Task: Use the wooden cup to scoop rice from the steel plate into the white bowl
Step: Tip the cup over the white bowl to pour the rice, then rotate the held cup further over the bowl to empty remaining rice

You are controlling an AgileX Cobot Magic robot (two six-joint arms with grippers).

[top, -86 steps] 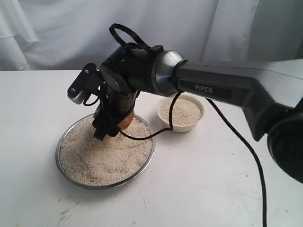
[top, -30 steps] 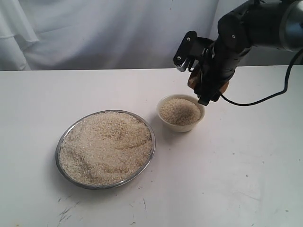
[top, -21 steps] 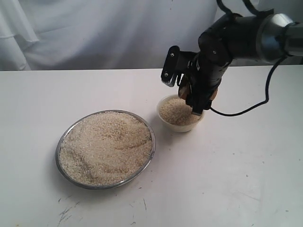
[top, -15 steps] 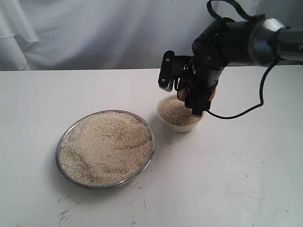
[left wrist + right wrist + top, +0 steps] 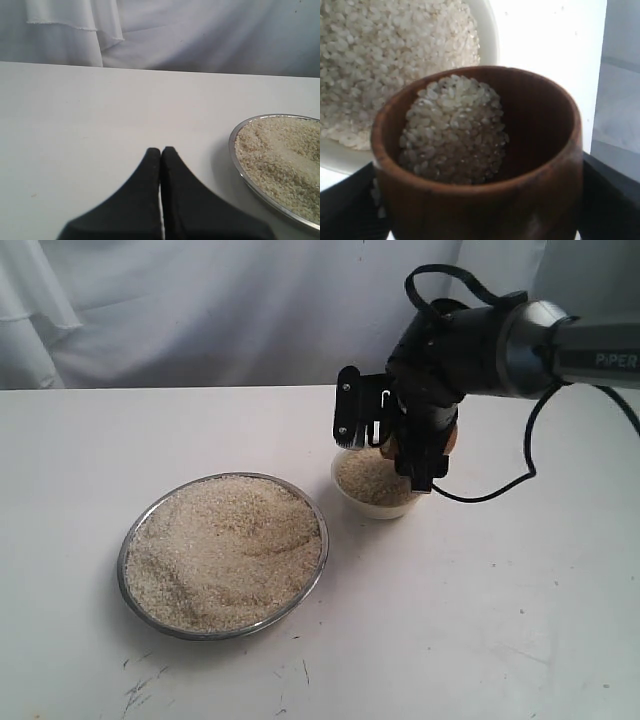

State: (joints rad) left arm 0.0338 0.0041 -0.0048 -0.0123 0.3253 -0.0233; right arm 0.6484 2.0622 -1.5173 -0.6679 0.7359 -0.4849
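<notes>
My right gripper point(image 5: 412, 445) is shut on the wooden cup point(image 5: 485, 170), which is tilted over the far right rim of the white bowl point(image 5: 372, 502). The cup point(image 5: 447, 436) holds a clump of rice point(image 5: 452, 130) lying against its lower side. The bowl point(image 5: 487, 35) is itself well filled with rice point(image 5: 370, 476). The steel plate point(image 5: 135, 532) lies to the left, heaped with rice point(image 5: 225, 548); its rim point(image 5: 240, 167) also shows in the left wrist view. My left gripper point(image 5: 161, 150) is shut, empty, well above bare table beside the plate.
A black cable point(image 5: 500, 480) loops from the right arm down beside the bowl. White cloth point(image 5: 200, 310) hangs behind the white table point(image 5: 450, 620). Small dark scuffs mark the table's front.
The right arm carried the cup from the plate up and right, then swung it left and down over the bowl and tilted it. The left gripper is not seen earlier.
</notes>
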